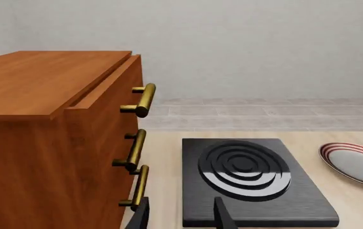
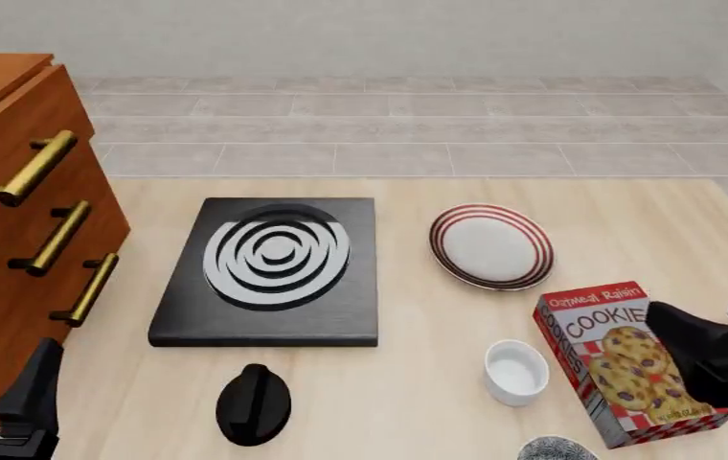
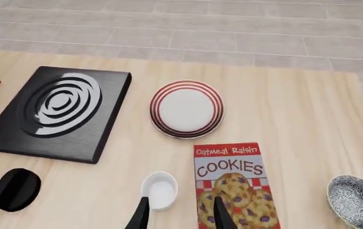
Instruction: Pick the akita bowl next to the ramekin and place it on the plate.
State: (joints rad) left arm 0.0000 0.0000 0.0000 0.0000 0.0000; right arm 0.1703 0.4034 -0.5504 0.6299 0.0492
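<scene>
Akita bowl point(image 3: 356, 201): stands upright on the desk point(image 3: 296, 109), near the cookie box point(image 3: 232, 183); ramekin point(image 3: 160, 190) on the box's other side
Plate point(image 3: 186, 109): further forward, empty
Handling: probably stiff, glossy, breakable; pinch the rim
Right gripper point(image 3: 180, 213): jaws apart, empty
Left gripper point(image 1: 181, 214): apart, empty

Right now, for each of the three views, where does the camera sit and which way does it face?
Front view: fixed above the arms' side, facing forward over the stove plate; both arms at the edges.
Left wrist view: low, by the wooden cabinet, facing the far wall; left gripper fingertips show.
Right wrist view: high, looking down on the cookie box and akita bowl; right gripper fingertips show.
Shared: all three show the plate.
</scene>
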